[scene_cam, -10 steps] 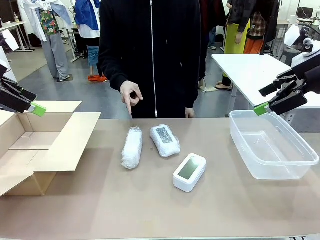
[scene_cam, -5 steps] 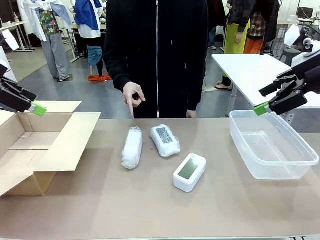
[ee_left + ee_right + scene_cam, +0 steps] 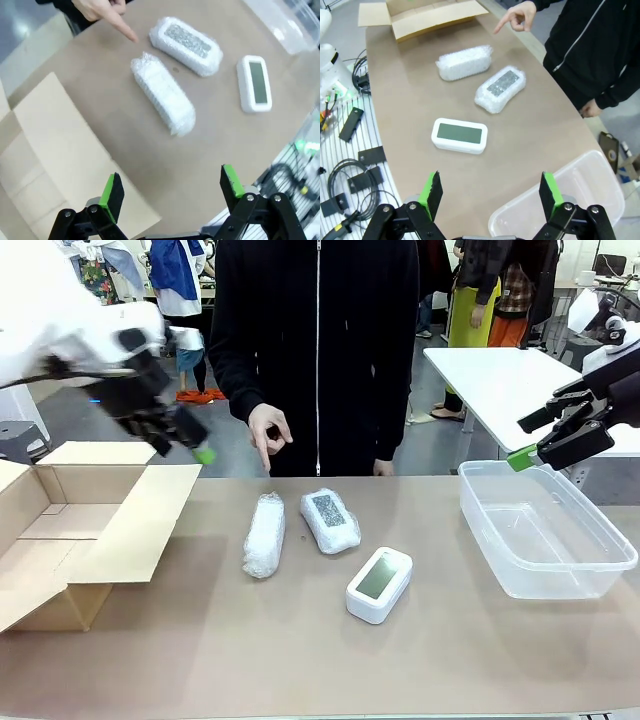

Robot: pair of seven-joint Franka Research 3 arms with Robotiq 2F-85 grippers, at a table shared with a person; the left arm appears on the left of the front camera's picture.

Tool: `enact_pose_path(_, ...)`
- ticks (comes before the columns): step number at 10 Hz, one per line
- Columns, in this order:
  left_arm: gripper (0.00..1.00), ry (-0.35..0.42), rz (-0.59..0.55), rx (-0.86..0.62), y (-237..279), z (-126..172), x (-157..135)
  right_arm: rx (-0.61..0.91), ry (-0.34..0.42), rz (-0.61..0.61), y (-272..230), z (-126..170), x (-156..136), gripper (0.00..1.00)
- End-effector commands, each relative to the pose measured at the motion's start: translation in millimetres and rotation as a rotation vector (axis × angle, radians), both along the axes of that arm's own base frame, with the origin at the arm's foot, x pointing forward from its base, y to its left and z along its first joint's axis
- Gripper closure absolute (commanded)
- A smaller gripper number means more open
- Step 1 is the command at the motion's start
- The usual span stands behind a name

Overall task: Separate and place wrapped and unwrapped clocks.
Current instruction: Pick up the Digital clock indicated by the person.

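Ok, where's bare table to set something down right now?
Bare: the near strip in front of the bare clock, and between the cardboard box flap and the left bundle. Crowded: centre, where that bundle, the right bundle and clock sit close.

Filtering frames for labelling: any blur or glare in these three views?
Front view: left arm and left gripper smeared, the rest sharp. Left wrist view: soft all over, nearer wrapped clock has fuzzy edges. Right wrist view: crisp, no glare on the screen of the bare clock.

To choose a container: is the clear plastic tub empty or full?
Empty: nothing lies inside the clear tub; its bare bottom is visible.
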State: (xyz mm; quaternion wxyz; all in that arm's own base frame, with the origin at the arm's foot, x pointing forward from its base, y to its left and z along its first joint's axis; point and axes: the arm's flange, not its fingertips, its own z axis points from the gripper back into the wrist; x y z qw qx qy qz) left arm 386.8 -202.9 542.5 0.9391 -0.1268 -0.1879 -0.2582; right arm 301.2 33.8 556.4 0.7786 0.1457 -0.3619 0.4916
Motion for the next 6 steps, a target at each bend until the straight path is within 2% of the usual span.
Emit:
enact_pose_path(1, 0.0, 0.072, 0.189, -0.053, -29.9, 2.5, 43.0, 0.009, 0.009, 0.012, -0.5, -2.7, 2.1, 0.0)
enact_pose_path(3, 0.0, 0.1, 0.27, 0.0, -50.1, -27.6, 65.3, 0.009, 0.009, 0.012, -0.5, -2.7, 2.1, 0.0)
enact_pose_path(4, 0.0, 0.135, 0.228, 0.018, -42.8, -32.4, 64.6, 0.009, 0.009, 0.012, -0.5, -2.7, 2.1, 0.0)
enact_pose_path(6, 0.0, 0.115, 0.219, -0.031, -44.3, -25.7, 59.7, 0.009, 0.009, 0.012, -0.5, -2.7, 2.1, 0.0)
